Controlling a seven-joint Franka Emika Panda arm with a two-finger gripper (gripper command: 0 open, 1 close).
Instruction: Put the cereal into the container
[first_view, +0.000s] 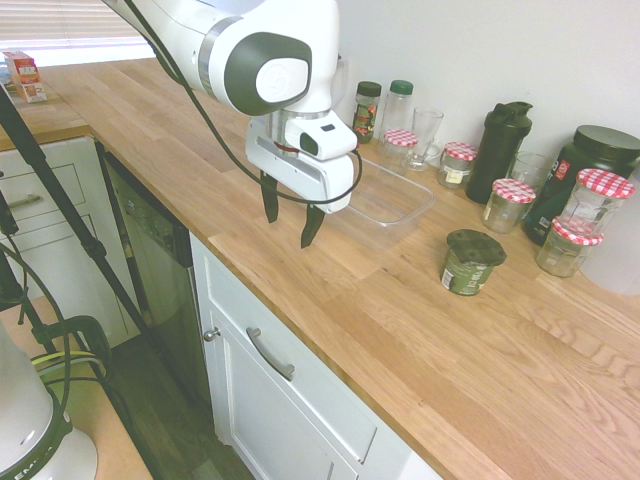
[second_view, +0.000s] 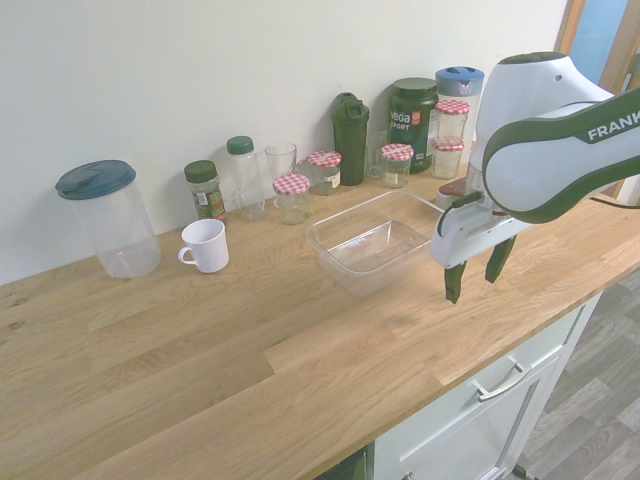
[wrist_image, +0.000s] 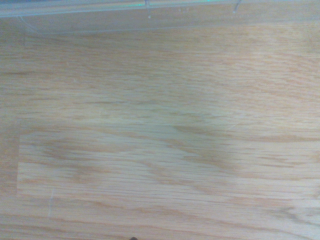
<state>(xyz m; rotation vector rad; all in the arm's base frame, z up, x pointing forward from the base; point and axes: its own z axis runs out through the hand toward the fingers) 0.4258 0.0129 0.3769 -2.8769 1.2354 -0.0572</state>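
Clear plastic container (second_view: 372, 272) holds nothing visible; the pincer (first_view: 290, 222) hangs beside it, fingers spread.

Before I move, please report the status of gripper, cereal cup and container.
Gripper open, empty, above the counter. Cereal cup upright on the counter, lid on, outside container. Nothing seen between cup and container.

Green foil-lidded cereal cup (first_view: 468, 264) stands upright on the wood, near the shallow clear tub (second_view: 372, 246).
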